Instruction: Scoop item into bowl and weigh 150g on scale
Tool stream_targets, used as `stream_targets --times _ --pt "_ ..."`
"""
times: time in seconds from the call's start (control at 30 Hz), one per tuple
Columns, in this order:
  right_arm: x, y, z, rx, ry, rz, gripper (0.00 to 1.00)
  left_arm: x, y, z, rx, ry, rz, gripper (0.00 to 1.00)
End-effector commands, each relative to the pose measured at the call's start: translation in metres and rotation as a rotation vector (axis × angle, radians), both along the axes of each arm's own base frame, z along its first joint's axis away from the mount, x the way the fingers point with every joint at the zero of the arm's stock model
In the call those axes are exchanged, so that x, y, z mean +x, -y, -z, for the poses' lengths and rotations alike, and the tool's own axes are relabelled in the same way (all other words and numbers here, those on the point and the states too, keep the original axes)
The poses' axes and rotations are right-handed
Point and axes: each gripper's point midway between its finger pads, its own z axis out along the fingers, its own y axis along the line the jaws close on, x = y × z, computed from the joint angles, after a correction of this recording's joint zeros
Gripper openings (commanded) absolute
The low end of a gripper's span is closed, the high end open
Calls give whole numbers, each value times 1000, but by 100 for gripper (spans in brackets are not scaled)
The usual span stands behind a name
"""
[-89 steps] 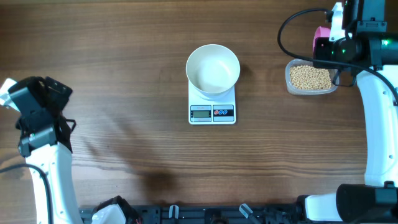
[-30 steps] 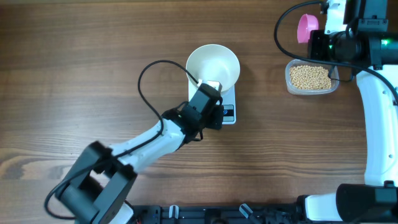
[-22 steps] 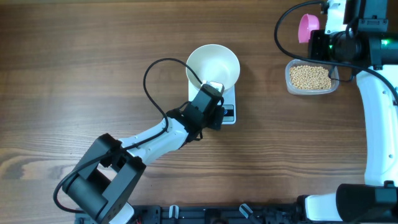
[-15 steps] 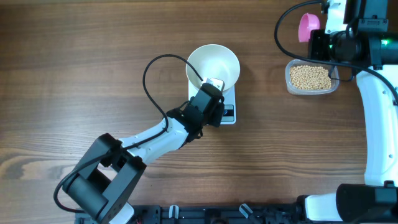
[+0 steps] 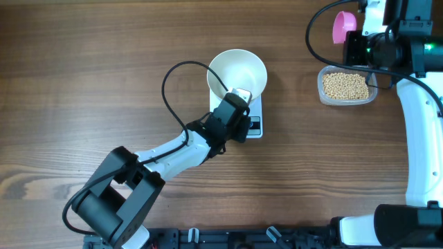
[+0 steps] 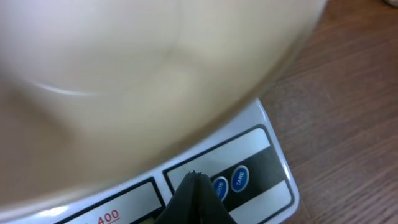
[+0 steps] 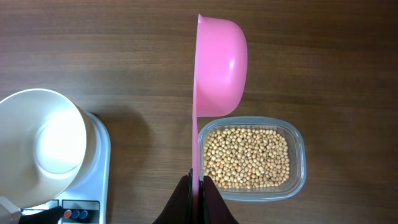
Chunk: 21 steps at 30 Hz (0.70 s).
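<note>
**Overhead and wrist views.** The beans (image 7: pixel 247 157) lie in a clear tub (image 7: pixel 298 155) at the upper right of the overhead frame. They are well apart from the white bowl (image 5: pixel 237 76), which stands empty on the scale (image 5: pixel 257 111) at centre top of the counter (image 5: pixel 104 69).

- **Left tool** (image 6: pixel 196 185): jaws closed, holding nothing, tip at the scale's buttons (image 6: pixel 239 178).
- **Right tool** (image 7: pixel 196 186): jaws closed on the thin handle of a pink scoop (image 7: pixel 219 68), held on edge above the tub.

The beans are judged hard, smooth and free-rolling, so unfit for pinching. They are best taken in the light, stiff scoop, gripped by its handle and kept level.
</note>
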Motion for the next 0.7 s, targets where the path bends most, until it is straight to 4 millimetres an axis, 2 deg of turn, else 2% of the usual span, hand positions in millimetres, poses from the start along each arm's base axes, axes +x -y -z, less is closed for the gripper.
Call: stream_targets --times 0.0,0.2,0.47,0.67 --pt "3 2 5 -16 -9 5 4 -6 5 6 19 -9 77 4" --pt "3 2 5 -16 -10 5 4 -7 4 7 25 -13 79 4" --pt "3 2 5 -16 -9 5 4 -15 -3 24 66 -65 79 4" --pt "3 2 5 -16 -9 5 4 -9 2 19 43 -36 78 4"
